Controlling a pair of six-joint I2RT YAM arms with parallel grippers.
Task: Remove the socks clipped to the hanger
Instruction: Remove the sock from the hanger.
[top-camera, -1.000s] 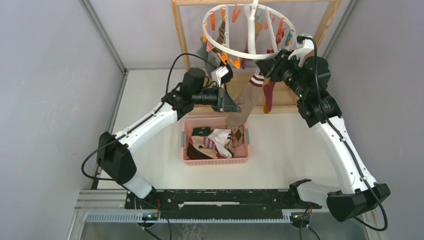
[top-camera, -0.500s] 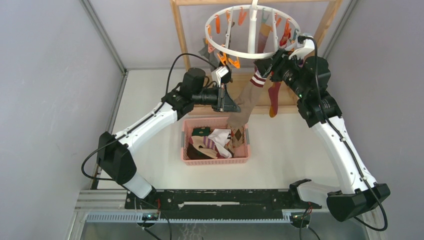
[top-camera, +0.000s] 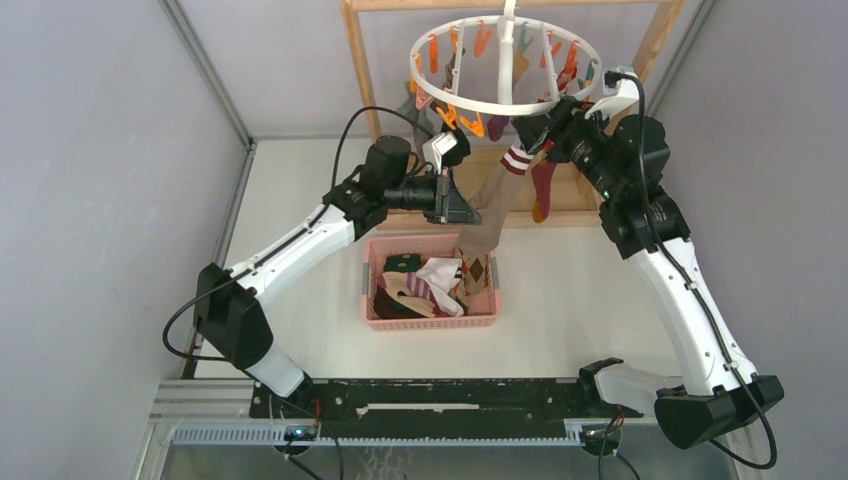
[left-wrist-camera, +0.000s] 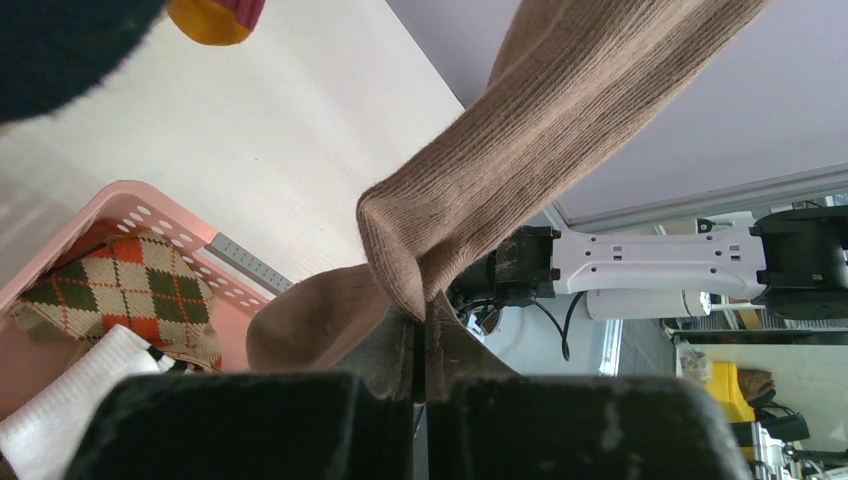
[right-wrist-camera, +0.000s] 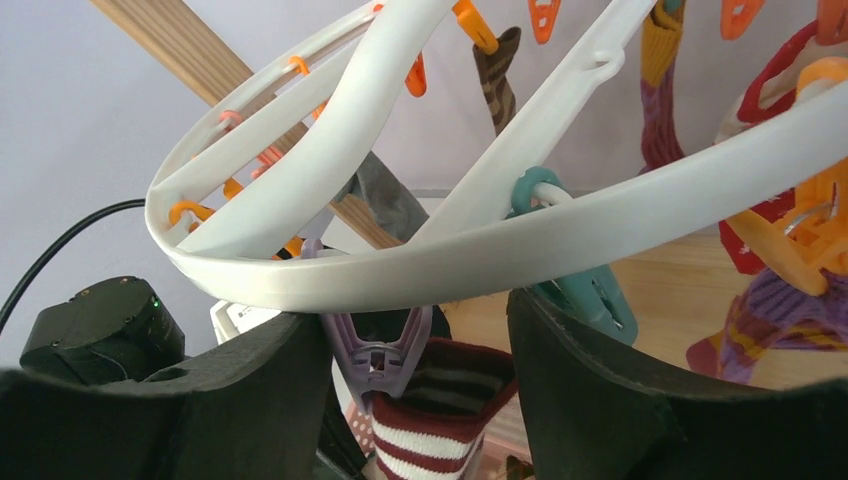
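The hanger (top-camera: 505, 104) is a white ring with orange and teal clips, and several socks hang from it. A brown sock (top-camera: 492, 208) with a red and white striped cuff (right-wrist-camera: 448, 428) hangs from a lilac clip (right-wrist-camera: 372, 352) on the ring (right-wrist-camera: 470, 262). My right gripper (top-camera: 537, 128) stands open under the rim, its jaws on either side of that clip and cuff (right-wrist-camera: 412, 335), touching neither. My left gripper (top-camera: 458, 207) is shut on the middle of the brown sock, above the basket; its fingertips (left-wrist-camera: 420, 318) pinch the fabric.
A pink basket (top-camera: 430, 322) with several removed socks, one of them argyle (left-wrist-camera: 120, 290), sits below the left gripper. The wooden rack frame (top-camera: 353, 62) stands behind the hanger. A dark red sock (top-camera: 543, 188) and a teal clip (right-wrist-camera: 588, 292) hang close to the right gripper.
The right gripper has opened wider around the clip. The hanger ring hangs at about the same tilt as before. The left gripper has kept hold of the brown sock.
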